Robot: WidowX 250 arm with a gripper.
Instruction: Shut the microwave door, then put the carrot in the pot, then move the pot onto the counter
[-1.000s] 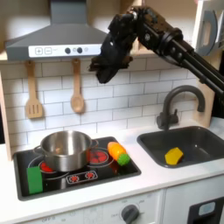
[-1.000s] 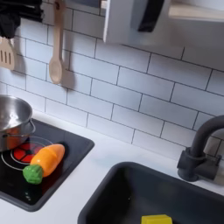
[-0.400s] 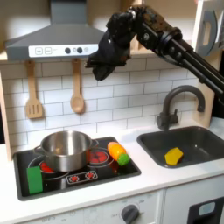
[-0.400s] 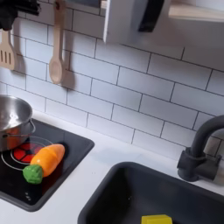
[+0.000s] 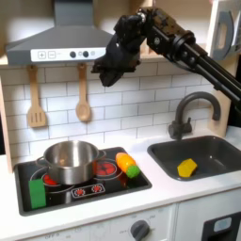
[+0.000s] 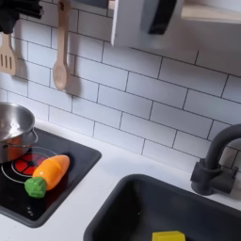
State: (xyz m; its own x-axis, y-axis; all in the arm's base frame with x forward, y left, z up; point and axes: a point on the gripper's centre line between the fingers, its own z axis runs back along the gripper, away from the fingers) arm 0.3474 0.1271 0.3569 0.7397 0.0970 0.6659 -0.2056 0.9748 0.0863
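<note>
The gripper (image 5: 105, 73) hung high before the tiles, its jaws too dark to judge, carrying nothing visible; below, the carrot (image 5: 126, 165) lay on the hob beside the pot (image 5: 70, 161), awaiting pickup

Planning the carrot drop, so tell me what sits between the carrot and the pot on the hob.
Nothing: in both exterior views the carrot lies apart from the pot, with only bare black hob and a red burner ring between them.

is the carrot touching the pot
Apart. In the second exterior view, black hob shows between the carrot and the pot; the first exterior view shows the same gap.
</note>
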